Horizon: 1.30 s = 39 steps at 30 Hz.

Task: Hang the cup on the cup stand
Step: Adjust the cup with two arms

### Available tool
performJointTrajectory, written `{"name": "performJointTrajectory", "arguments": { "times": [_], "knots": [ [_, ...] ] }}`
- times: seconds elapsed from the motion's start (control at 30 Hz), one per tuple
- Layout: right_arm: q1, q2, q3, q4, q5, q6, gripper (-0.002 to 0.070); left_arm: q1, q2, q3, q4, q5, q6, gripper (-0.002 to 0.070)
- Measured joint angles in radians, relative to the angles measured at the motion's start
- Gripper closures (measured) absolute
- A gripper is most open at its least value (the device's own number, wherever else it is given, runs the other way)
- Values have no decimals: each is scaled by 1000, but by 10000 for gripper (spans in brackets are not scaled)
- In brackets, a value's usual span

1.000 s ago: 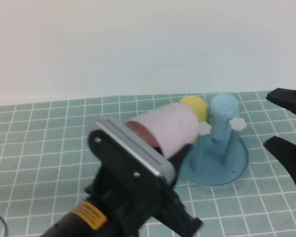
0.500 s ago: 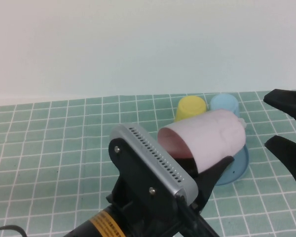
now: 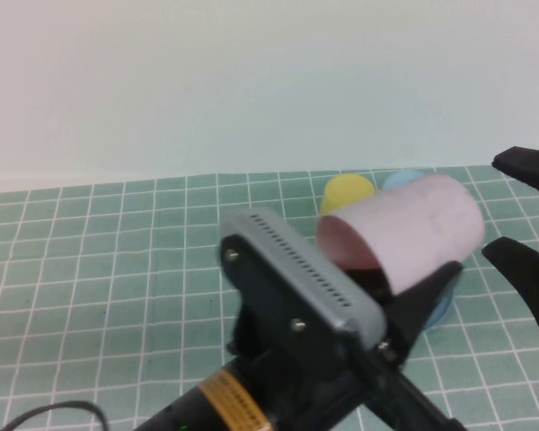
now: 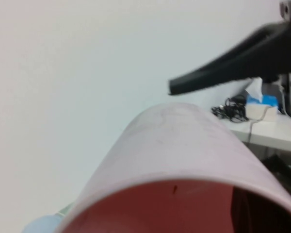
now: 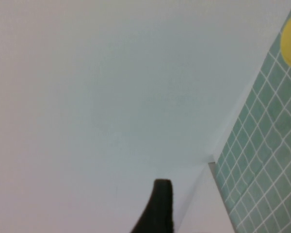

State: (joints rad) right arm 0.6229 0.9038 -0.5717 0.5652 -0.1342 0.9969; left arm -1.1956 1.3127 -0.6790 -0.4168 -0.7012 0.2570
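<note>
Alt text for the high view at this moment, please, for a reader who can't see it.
The left gripper holds the pink cup tilted on its side in the air, in front of the blue cup stand, which it mostly hides. A yellow cup shows behind it. The right gripper waits open at the right edge above the green checked mat.

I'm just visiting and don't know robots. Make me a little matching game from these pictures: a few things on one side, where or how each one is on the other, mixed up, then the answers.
Things
1. pink cup
2. yellow cup
3. right gripper
4. stand

Places or states
A. at the high view's right edge, jaws open, empty
B. mostly hidden behind the pink cup, only a blue sliver showing
C. held tilted in the left gripper, its mouth toward the camera
D. upside down at the back, beside a light blue cup

Pairs: 1-C, 2-D, 3-A, 4-B
</note>
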Motion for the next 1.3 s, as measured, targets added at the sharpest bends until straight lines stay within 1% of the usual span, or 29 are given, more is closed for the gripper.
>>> {"name": "performJointTrajectory", "arguments": {
  "times": [0.13, 0.27, 0.43, 0.7, 1.3],
  "knots": [
    [0, 0, 0, -66, -5, 34, -17, 0, 38, -38, 41, 22, -3, 663],
    [0, 0, 0, -87, -5, 47, -17, 0, 55, -81, 77, 31, -13, 663],
    [0, 0, 0, -97, -15, 50, -17, 0, 86, -89, 68, 57, -24, 663],
    [2, 0, 0, -138, -19, 50, -17, 0, 111, -90, 82, 51, -67, 663],
    [2, 1, 0, -170, -19, 55, -13, 0, 111, -109, 156, 52, -72, 663]
  ]
}}
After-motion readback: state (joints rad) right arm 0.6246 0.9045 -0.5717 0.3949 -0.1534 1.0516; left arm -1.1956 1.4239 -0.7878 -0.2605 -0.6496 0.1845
